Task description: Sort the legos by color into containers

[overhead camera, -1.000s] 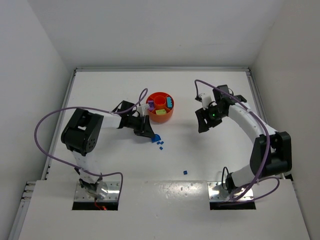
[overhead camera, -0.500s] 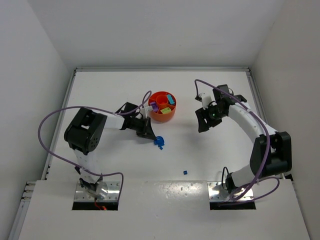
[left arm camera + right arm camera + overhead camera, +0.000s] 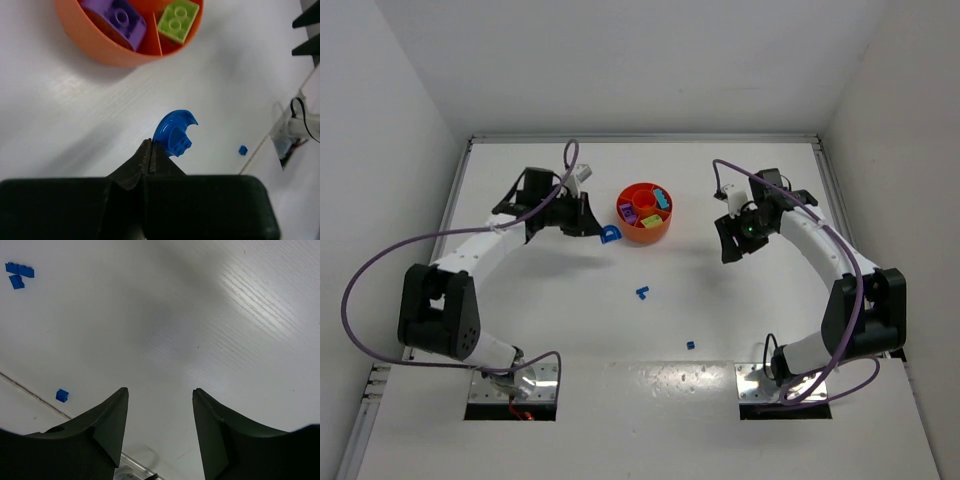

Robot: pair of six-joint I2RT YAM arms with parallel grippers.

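1. L gripper: fingertips pressed together, pinching the edge of a blue arch brick. In the L wrist cam the brick sticks out past the tips at 1 o'clock.
2. The arch brick is just beside the orange bowl, at its 8 o'clock and outside the rim. It is lifted clear of the table.
3. The bowl has wedge compartments round a centre cup. In the top cam a purple brick lies in the 9 o'clock wedge, a lime brick at 5 o'clock and a teal brick at 2 o'clock. The L wrist cam shows purple and lime in neighbouring wedges, with a divider between.
4. Loose on the table: a blue brick pair at 6 o'clock of the bowl, well apart from it, and a single blue brick farther out at 5 o'clock.
5. R gripper: fingers spread wide, nothing between them, only bare table below. It sits between 3 and 4 o'clock of the bowl, well apart.
6. R wrist cam: the blue pair is at 10 o'clock and the single at 8 o'clock, both clear of the fingers.
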